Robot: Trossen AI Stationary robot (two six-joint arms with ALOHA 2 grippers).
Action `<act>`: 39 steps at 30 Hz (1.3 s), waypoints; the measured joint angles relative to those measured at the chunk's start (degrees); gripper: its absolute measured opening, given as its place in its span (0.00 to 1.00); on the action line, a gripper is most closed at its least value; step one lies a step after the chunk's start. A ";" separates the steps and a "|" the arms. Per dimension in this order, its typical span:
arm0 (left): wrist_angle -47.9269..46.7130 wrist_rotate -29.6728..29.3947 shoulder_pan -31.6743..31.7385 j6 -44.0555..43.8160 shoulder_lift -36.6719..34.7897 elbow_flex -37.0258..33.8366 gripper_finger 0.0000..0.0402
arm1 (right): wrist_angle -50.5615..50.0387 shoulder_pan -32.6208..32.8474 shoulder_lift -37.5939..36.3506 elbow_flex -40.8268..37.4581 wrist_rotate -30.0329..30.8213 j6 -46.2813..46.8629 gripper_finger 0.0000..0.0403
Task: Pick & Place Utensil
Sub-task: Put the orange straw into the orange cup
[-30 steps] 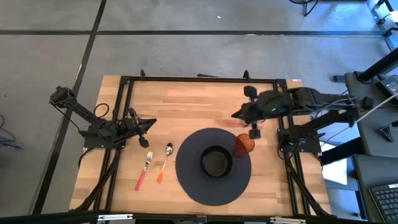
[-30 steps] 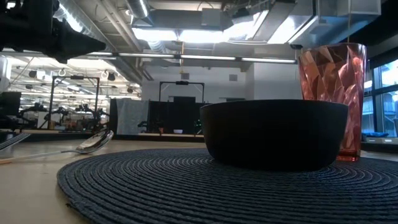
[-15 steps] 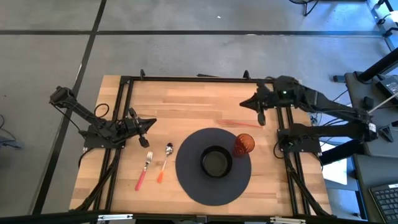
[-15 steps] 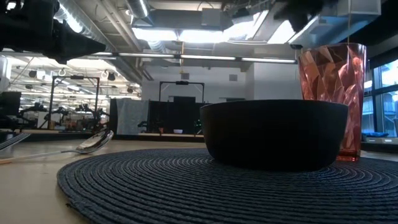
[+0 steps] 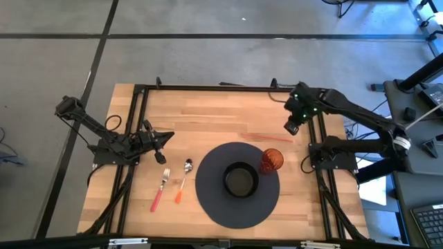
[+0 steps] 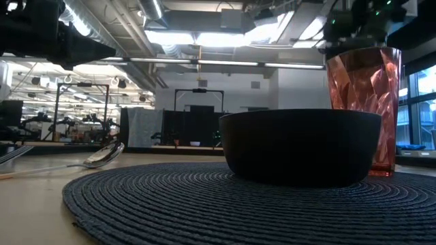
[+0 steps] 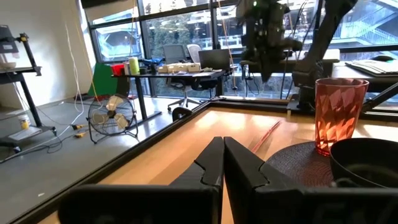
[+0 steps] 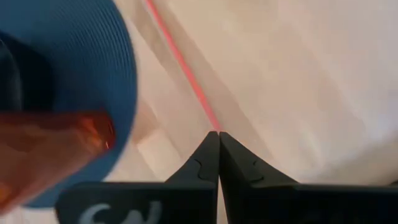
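Note:
A fork with a red handle (image 5: 160,190) and a spoon with an orange handle (image 5: 183,181) lie flat on the wooden table, left of a round dark placemat (image 5: 211,200). A dark bowl (image 5: 240,180) and a red faceted cup (image 5: 271,160) stand on the mat. My left gripper (image 5: 169,136) is shut and empty at the table's left, a little beyond the utensils; its shut fingers show in its wrist view (image 7: 222,149). My right gripper (image 5: 289,128) is shut and empty above the table beyond the cup, pointing down (image 8: 217,140).
A thin red strip (image 5: 266,137) lies on the wood beyond the mat, below my right gripper. Black frame rails (image 5: 138,111) run along the table's left, right and far sides. Bare wood shows between the mat and the far rail.
My right gripper has come down toward the table beyond the red cup, moving to the right. The cup, bowl and utensils have stayed in place.

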 joint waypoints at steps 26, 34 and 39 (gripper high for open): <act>-0.65 -0.02 0.00 -0.46 -0.01 0.02 0.01 | 4.75 9.51 17.64 -8.73 6.17 -9.68 0.53; -0.65 -0.02 0.00 -0.44 0.00 0.02 0.01 | 6.19 12.67 17.69 -9.00 10.05 -5.05 0.53; -0.65 -0.02 0.00 -0.49 -0.02 0.02 0.01 | 7.23 13.21 19.41 -9.00 10.08 -2.91 0.53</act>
